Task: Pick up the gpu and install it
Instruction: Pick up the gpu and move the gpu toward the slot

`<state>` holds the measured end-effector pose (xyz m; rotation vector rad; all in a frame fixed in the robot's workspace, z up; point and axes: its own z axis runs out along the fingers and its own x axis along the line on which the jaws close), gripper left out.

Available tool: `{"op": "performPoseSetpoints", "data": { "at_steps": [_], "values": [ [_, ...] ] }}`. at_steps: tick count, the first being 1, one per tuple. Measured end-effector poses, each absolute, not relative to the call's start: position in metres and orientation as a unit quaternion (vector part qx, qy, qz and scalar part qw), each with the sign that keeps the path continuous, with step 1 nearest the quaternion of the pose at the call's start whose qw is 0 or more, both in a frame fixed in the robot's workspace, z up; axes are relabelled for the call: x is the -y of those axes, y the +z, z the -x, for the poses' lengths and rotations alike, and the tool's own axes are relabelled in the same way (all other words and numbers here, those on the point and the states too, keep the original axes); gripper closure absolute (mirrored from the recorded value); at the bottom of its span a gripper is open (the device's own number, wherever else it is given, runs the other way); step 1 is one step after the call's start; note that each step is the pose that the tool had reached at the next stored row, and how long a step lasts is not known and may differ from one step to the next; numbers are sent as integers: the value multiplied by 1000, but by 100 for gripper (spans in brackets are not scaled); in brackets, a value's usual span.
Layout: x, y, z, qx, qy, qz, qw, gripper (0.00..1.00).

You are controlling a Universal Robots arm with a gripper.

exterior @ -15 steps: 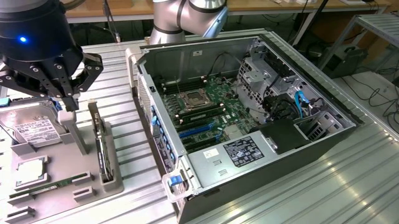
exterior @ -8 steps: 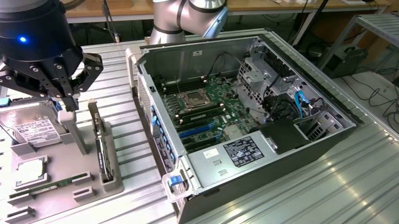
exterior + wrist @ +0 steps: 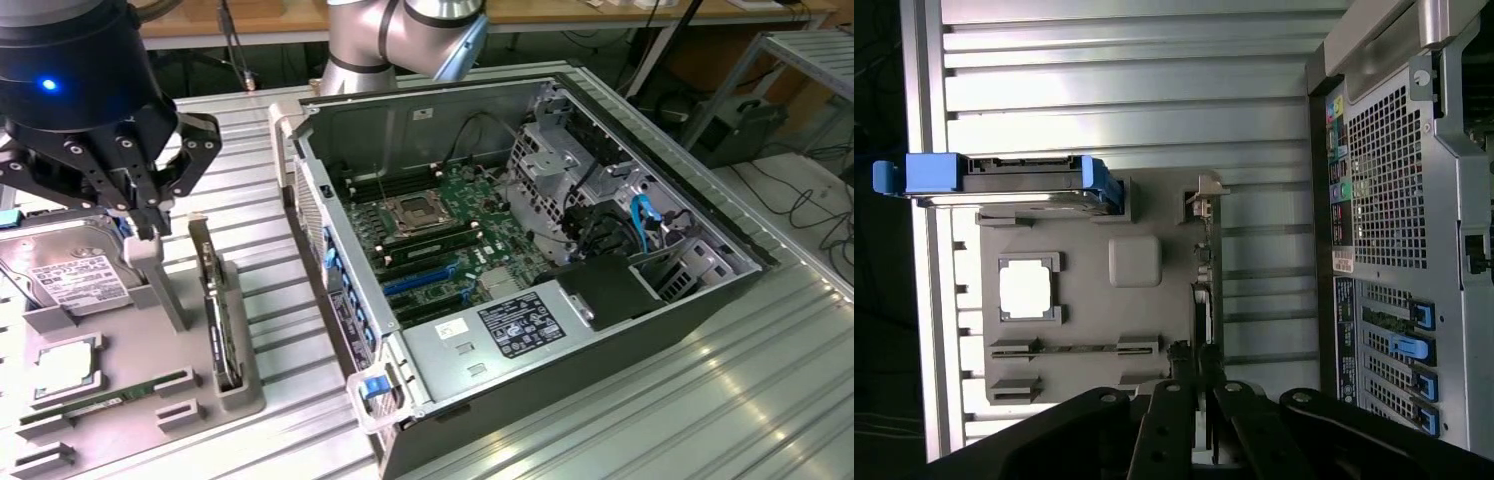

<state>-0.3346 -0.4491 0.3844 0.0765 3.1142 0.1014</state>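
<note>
The gpu stands on its long edge in a slot of the grey holder tray, at the exterior view's left. In the wrist view the gpu shows edge-on, as a thin dark strip with its silver end bracket at the far end. My gripper hangs above the tray, a little to the exterior view's left of the card and clear of it. In the wrist view my gripper lines up over the card's edge. Its fingertips stand a narrow gap apart and hold nothing.
The tray also carries a hard drive in a blue caddy, a processor and a memory stick. The open computer case lies at the exterior view's right, showing its motherboard and blue slot latches.
</note>
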Motion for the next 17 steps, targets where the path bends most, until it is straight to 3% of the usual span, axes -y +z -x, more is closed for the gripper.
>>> {"op": "performPoseSetpoints", "data": {
  "at_steps": [1, 3, 4, 6, 7, 10, 17],
  "values": [
    [449, 384, 335, -999, 33, -25, 12, 83],
    [449, 384, 335, -999, 33, -25, 12, 70],
    [449, 384, 335, -999, 33, -25, 12, 70],
    [449, 384, 335, -999, 32, -25, 12, 58],
    [449, 384, 335, -999, 33, -25, 12, 58],
    [449, 384, 335, -999, 33, -24, 12, 33],
    [448, 379, 335, -999, 33, -22, 12, 33]
  ]
}}
